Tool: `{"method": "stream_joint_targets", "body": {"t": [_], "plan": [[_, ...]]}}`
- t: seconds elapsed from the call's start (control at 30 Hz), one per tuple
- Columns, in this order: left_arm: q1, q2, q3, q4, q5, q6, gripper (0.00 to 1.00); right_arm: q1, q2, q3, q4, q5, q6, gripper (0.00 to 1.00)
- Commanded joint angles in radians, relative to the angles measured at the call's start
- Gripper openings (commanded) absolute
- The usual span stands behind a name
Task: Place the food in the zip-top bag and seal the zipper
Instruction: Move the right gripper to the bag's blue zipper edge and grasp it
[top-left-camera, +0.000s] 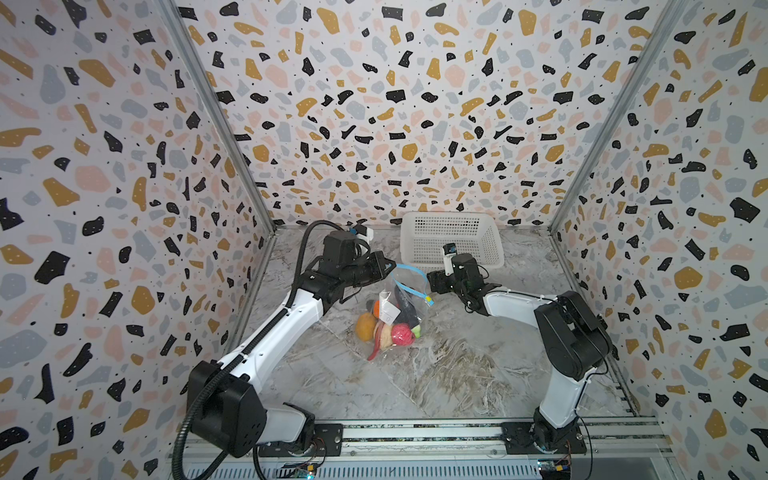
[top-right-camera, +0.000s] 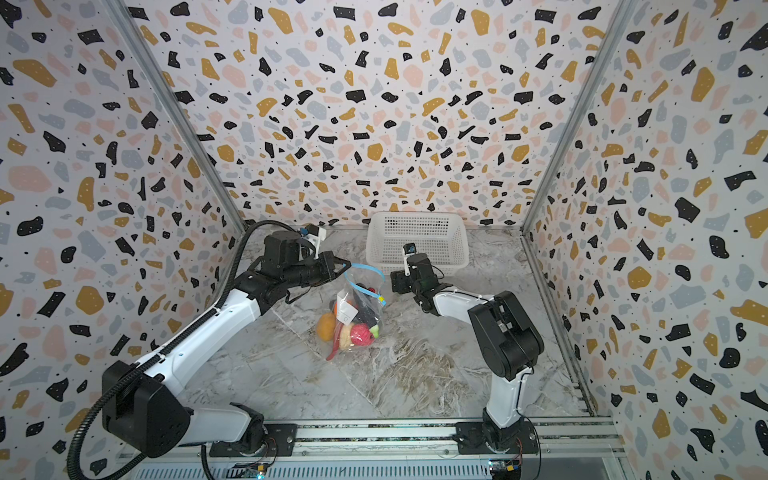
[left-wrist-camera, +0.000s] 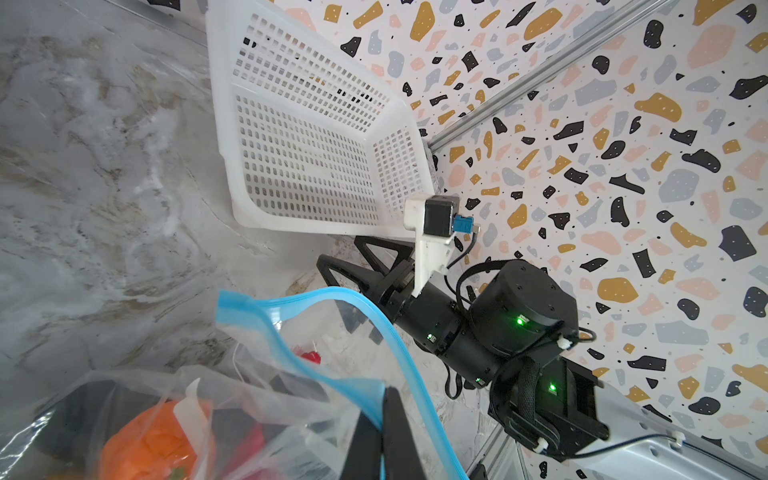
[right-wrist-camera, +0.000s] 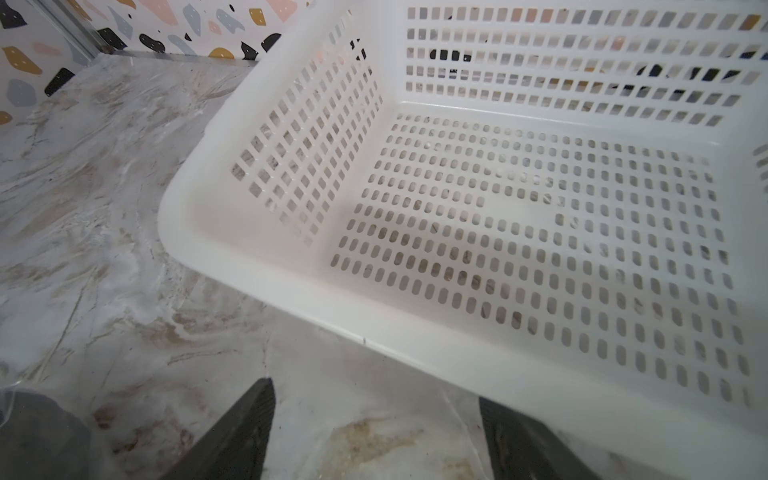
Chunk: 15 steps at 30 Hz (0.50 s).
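Food (top-left-camera: 402, 334) lies heaped in the bottom of the zip-top bag (top-left-camera: 390, 311), which rests mid-counter (top-left-camera: 457, 374) in both top views. Its mouth is held up by the left pincer (top-left-camera: 390, 266), clamped tight on the blue zipper (top-left-camera: 410, 289). Keeping the rim high appears meant to hold the load low and the opening reachable. The right pincer (top-left-camera: 432, 282), jaws spread and empty, hovers near the far side of the mouth, in front of the white basket (top-left-camera: 451, 215). The zipper's yellow end tab (top-left-camera: 428, 299) hangs on that side of the bag.

From the left wrist, the two fingers (left-wrist-camera: 399, 432) press together on the blue strip (left-wrist-camera: 291, 299), which curves away in a wide loop, so the bag is plainly unsealed. Orange and red pieces show through the crinkled film below. The right pincer (left-wrist-camera: 336, 250) faces the loop across a gap, touching nothing.

From the right wrist, spread fingers (right-wrist-camera: 245, 428) frame bare counter (right-wrist-camera: 104, 249), with the empty basket's rim (right-wrist-camera: 270, 286) just ahead and nothing between them.

Packing looks finished and only the sealing remains. The free pincer seems placed to take the opposite end so the strip can be drawn taut.
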<state>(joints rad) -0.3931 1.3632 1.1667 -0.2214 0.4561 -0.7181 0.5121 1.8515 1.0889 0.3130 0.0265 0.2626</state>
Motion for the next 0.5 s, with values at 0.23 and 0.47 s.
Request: {"method": "stream_joint_targets", "body": {"t": [0.23,0.47], "plan": [[0.006,-0.003,-0.031,0.039,0.026,0.003,0.0,-0.075,-0.166,0.203,-0.52,-0.34,0.276,0.8],[-0.014,-0.015,-0.038,0.025,0.016,0.003,0.0,-0.039,-0.22,0.234,-0.592,-0.609,0.426,0.71]]}}
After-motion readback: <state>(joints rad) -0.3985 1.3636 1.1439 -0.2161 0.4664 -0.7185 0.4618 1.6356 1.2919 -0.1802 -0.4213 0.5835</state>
